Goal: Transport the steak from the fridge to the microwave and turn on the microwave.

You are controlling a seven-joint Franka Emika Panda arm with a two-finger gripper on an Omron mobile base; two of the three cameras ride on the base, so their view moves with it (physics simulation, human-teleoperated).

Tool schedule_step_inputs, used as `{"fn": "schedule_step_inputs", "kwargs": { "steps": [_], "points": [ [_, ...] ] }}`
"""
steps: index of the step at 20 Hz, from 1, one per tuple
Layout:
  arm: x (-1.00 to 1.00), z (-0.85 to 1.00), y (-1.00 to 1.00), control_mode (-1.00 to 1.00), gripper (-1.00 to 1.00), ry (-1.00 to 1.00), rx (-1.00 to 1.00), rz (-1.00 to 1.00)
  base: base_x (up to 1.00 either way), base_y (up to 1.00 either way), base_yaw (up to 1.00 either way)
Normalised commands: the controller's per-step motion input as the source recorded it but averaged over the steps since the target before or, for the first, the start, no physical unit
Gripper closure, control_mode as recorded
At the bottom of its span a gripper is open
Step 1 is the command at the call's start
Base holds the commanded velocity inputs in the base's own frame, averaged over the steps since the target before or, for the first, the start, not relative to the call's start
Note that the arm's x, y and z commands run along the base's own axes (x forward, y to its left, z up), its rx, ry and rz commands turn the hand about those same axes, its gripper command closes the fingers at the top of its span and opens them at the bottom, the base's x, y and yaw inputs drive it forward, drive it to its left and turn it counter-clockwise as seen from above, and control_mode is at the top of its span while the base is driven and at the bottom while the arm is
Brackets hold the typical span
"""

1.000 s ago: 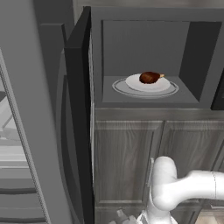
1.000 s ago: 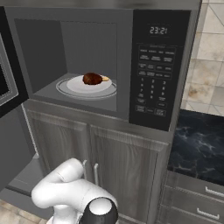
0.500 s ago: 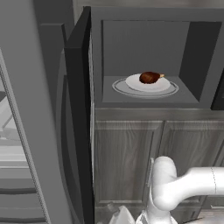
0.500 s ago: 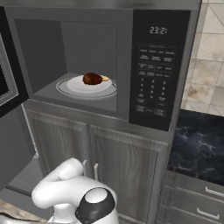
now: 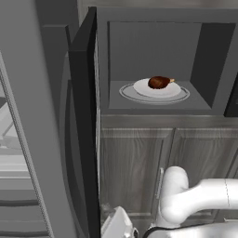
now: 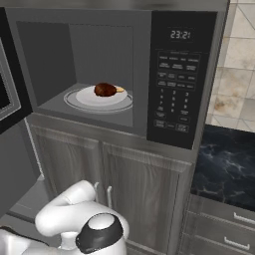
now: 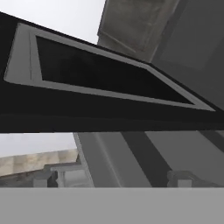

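Nearest the base, the white arm w/ dark joints (image 6: 79, 224) is folded low in front of the grey-brown wood cabinet doors (image 5: 135, 167); vs a sec ago its dark-capped joint has swung further in toward mid-frame in the right base view, i.e. arm repositioning, nothing else moved. Tool (image 7: 114, 180): only the small dark tips at the bottom of the hand view, too dim to say whether spread or pressed together — cannot tell; it carries nothing visible. Just beyond it the black microwave door w/ dark glass window (image 7: 100, 74) hangs open, looming close in the hand view. Further in, the small glossy reddish-brown steak (image 6: 105, 89) sits on a white plate (image 6: 94, 97) on the round glass turntable (image 6: 74, 103) inside the built-in microwave (image 6: 184, 79). Judgement: transport done; arm prob lining up to swing door shut, then keypad (image 6: 172, 92).
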Motion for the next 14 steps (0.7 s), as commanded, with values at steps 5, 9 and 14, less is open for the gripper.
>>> {"fn": "schedule_step_inputs", "kwargs": {
  "steps": [5,9,14],
  "points": [
    [0.15,-0.01,0.29,-1.0,-1.0,-0.05,0.01,-0.08,0.0,0.0,0.0],
    [0.07,0.0,0.24,-1.0,-1.0,-0.09,0.01,-0.08,0.0,0.0,0.0],
    [0.13,0.01,0.13,-1.0,-1.0,-0.12,0.03,-0.08,0.0,0.0,0.0]
  ]
}}
